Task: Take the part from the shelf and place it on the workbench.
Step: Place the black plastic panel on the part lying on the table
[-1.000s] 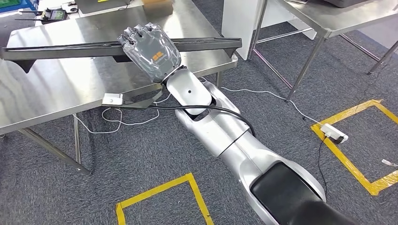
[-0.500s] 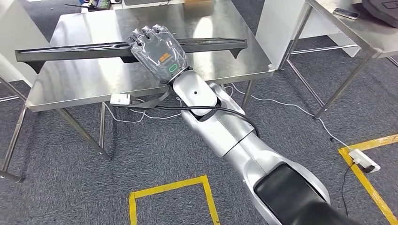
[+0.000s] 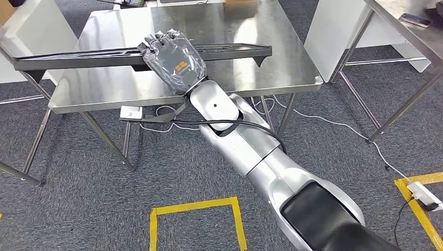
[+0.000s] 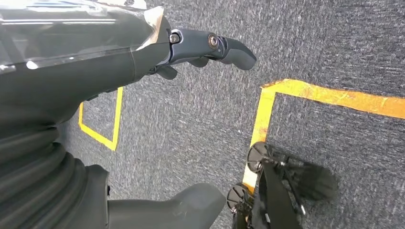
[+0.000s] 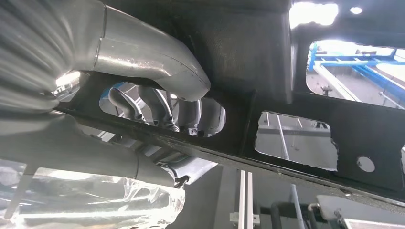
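The view has swung since a moment ago, bringing the steel worktop (image 3: 245,68) squarely ahead. The right hand (image 3: 172,60) still has its fingers (image 5: 165,112) wrapped around the long black part (image 3: 78,55), held above the worktop. The left hand (image 4: 143,52) hangs with loosely curled fingers holding nothing, over grey carpet (image 3: 104,198) with yellow tape (image 3: 193,209).

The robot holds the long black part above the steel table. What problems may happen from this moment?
1. The right robot hand grips the long black perforated metal part near its middle, so either long end may tip or swing.
2. The part's left end reaches past the edge of the shiny steel workbench; set down as it is, that end would probably overhang.
3. The right wrist view shows fingers behind a cutout; they may catch on release.
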You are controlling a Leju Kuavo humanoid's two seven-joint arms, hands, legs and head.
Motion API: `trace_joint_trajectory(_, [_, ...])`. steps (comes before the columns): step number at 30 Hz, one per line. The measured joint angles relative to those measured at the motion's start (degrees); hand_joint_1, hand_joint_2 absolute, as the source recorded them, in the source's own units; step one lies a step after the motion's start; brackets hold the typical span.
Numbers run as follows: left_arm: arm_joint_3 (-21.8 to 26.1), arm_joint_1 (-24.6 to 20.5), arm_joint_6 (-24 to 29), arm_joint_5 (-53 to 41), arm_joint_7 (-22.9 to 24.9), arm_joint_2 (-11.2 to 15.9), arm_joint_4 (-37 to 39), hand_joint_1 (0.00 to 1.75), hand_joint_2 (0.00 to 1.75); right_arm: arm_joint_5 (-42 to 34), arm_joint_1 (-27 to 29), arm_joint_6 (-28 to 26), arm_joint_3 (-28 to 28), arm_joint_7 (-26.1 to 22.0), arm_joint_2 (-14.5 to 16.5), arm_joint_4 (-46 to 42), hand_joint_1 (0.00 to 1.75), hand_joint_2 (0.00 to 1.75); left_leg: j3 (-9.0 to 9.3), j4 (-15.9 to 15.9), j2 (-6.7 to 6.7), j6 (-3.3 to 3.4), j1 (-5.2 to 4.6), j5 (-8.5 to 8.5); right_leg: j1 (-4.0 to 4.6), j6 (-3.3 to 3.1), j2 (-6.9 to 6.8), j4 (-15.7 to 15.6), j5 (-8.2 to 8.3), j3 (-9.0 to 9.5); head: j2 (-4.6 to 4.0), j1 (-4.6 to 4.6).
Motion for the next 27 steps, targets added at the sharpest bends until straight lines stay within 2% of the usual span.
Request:
trace_joint_trajectory(1, [0.0,-0.1,0.0,-0.2,0.0,0.0,0.0,0.00,1.75,0.0,-0.1,-0.6,0.4,0.7,-0.2,0.0,1.75,1.75,0.82,-1.5,0.42,0.30,-0.22,0.21,0.21,0.22,-0.32,0.0,-0.12,0.07,0.00,0.04])
trace_joint_trajectory(3, [0.0,-0.1,0.0,-0.5,0.0,0.0,0.0,0.00,1.75,-0.1,-0.2,-1.8,1.2,1.7,-0.8,0.0,1.75,1.75,0.93,-2.0,-0.25,0.99,-0.56,0.04,0.39,0.75,-1.01,-0.1,-0.28,0.29,0.00,0.16])
trace_joint_trajectory(4, [0.0,0.0,0.0,-0.6,0.0,0.0,0.0,0.00,1.75,-0.1,-0.2,-2.2,1.6,1.9,-1.0,0.0,1.75,1.75,1.06,-2.2,-0.52,1.36,-0.48,0.14,0.37,1.05,-0.95,-0.1,-0.45,0.25,0.00,0.18])
trace_joint_trajectory(5, [0.0,0.0,0.0,-0.7,0.0,0.0,0.0,0.00,1.75,-0.1,-0.3,-2.3,1.8,1.9,-1.1,0.0,1.75,1.75,1.21,-2.5,-0.80,1.74,-0.41,0.29,0.30,1.27,-0.33,0.5,-0.87,0.02,0.00,0.22])
trace_joint_trajectory(6, [0.0,-0.1,0.0,-0.7,0.0,0.0,0.0,0.00,1.75,-0.1,-0.3,-2.3,2.0,1.9,-1.3,0.0,1.75,1.75,1.37,-2.8,-1.01,2.16,-0.28,0.46,0.23,1.32,0.62,2.2,-1.76,-0.72,0.00,0.25])
trace_joint_trajectory(8, [0.0,-0.2,-0.2,-0.8,-0.3,0.0,0.0,0.00,1.75,-0.2,0.0,-2.3,2.0,1.9,-2.0,0.1,1.75,1.75,1.50,-3.0,-1.59,2.71,-0.18,0.58,0.00,1.06,2.54,9.1,-4.70,-4.03,0.00,0.41])
trace_joint_trajectory(10, [0.0,-0.2,-0.7,-0.8,-1.0,0.0,0.0,0.00,1.75,-0.6,0.8,-2.3,1.5,1.6,-2.8,0.1,1.75,1.75,1.51,-3.0,-2.43,2.88,-0.17,0.55,-0.14,1.14,3.04,15.9,-6.77,-7.67,0.00,0.52])
trace_joint_trajectory(11, [0.0,-0.2,-1.2,-0.9,-1.6,0.0,0.0,0.00,1.75,-0.9,1.4,-2.3,1.1,1.1,-3.2,0.2,1.75,1.75,1.52,-3.0,-2.83,2.88,-0.16,0.54,-0.21,1.49,3.11,16.8,-6.59,-8.34,0.00,0.55])
trace_joint_trajectory(12, [0.0,-0.1,-1.7,-1.0,-2.2,-0.1,0.0,0.00,1.75,-1.2,2.0,-2.3,0.6,0.4,-3.6,0.1,1.75,1.75,1.54,-2.9,-3.21,2.85,-0.15,0.53,-0.27,1.97,3.13,15.0,-5.43,-7.77,0.00,0.56])
trace_joint_trajectory(14, [0.0,-0.1,-2.5,-1.2,-3.3,-0.1,0.0,0.00,1.75,-1.6,3.0,-2.3,-0.6,-1.1,-4.2,-0.3,1.75,1.75,1.51,-2.7,-3.80,2.61,-0.20,0.39,-0.50,2.79,3.21,6.9,-1.82,-4.41,0.00,0.62])
trace_joint_trajectory(15, [0.0,-0.1,-2.7,-1.3,-3.6,-0.1,0.0,0.00,1.75,-1.7,3.4,-2.3,-1.1,-1.7,-4.4,-0.6,1.75,1.75,1.42,-2.5,-4.04,2.38,-0.32,0.24,-0.58,2.84,3.28,3.3,-0.33,-2.84,0.00,0.59])
trace_joint_trajectory(16, [0.0,-0.1,-2.8,-1.5,-3.8,-0.1,0.0,0.00,1.75,-1.7,3.8,-2.3,-1.5,-2.1,-4.6,-0.8,1.75,1.75,1.30,-2.2,-4.17,2.21,-0.44,0.05,-0.75,2.72,3.35,1.1,0.58,-1.85,0.00,0.57])
trace_joint_trajectory(20, [-0.2,0.2,-3.9,-3.1,-5.2,0.0,0.0,0.00,1.75,-2.5,5.6,-1.8,-2.8,-2.8,-5.3,-1.8,1.75,1.75,1.30,-2.0,-4.12,2.62,-0.36,-0.16,-0.68,2.20,3.57,0.2,1.10,-1.39,0.00,0.52])
trace_joint_trajectory(27, [-1.4,0.7,-6.4,-5.1,-7.4,-0.1,0.0,0.00,1.75,-6.0,12.7,-1.4,-6.1,-4.9,-10.6,-6.5,1.75,1.75,1.58,-2.4,-3.96,2.23,-0.20,-0.09,-0.36,1.93,3.68,0.2,1.02,-1.36,0.00,0.53])
